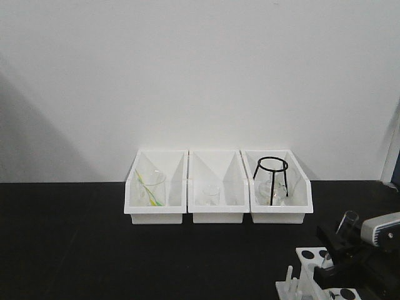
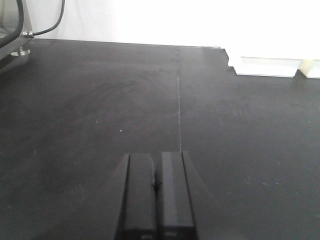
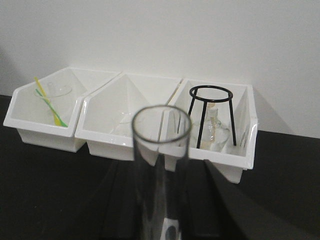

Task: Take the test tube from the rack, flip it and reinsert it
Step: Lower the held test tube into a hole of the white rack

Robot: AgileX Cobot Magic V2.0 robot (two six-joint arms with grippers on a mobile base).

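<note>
The test tube (image 3: pixel 161 165) is a clear glass tube whose open rim faces the right wrist camera. My right gripper (image 3: pixel 162 172) is shut on it, with a dark finger on each side of the glass. In the front view the test tube (image 1: pixel 347 223) tilts rim-up out of the right gripper (image 1: pixel 338 249), just above the white rack (image 1: pixel 307 262) at the table's bottom right. The rack's top plate shows round holes, with upright pegs to their left. My left gripper (image 2: pixel 156 159) is shut with nothing in it, low over bare black table.
Three white bins stand along the back wall. The left bin (image 1: pixel 156 197) holds a beaker with a yellow-green stick. A small glass sits in the middle bin (image 1: pixel 215 199). The right bin (image 1: pixel 279 195) holds a black wire tripod over glassware. Black tabletop (image 1: pixel 94 250) lies in front.
</note>
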